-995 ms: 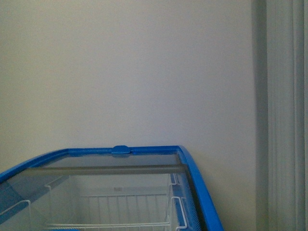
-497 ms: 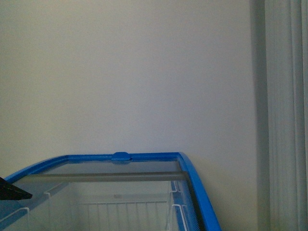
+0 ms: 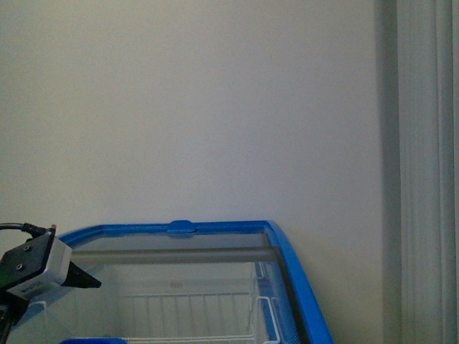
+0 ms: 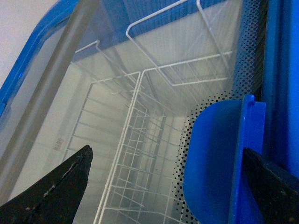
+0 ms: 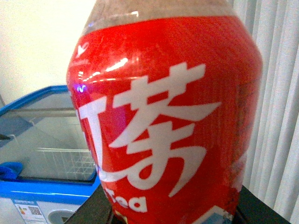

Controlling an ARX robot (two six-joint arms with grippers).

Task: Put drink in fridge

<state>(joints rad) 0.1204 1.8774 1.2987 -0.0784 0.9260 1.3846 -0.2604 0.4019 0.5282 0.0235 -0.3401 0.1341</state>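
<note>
Red wrapping with big white letters is filling the right wrist view. The drink [image 5: 163, 121] is standing upright in the right pincer [image 5: 173, 211]. Black fingers [image 5: 91, 211] are showing at both sides of its bottom part, 1 on each side, so this pincer is closed on the drink. The fridge [image 5: 42, 186] is sitting beyond the drink and lower down, well apart from this pincer. A pale curtain [image 5: 275, 93] is hanging on the other side.

The left pincer [image 4: 166, 154] is hanging close over the fridge, near its blue rim [image 3: 294, 272]. Its 2 black fingers [image 4: 60, 186] are spread wide apart and are holding nothing. Under this pincer the glass lid [image 3: 179, 269] is lying on top of the fridge, with a grey bar [image 4: 51, 93] running across it. A blue handle [image 4: 219, 158] is sitting below the gap between the fingers, closer to 1 finger than the other. Down through the glass, a white wire basket [image 4: 133, 135] is hanging inside the fridge. A plain wall [image 3: 201, 107] is standing behind it all.
</note>
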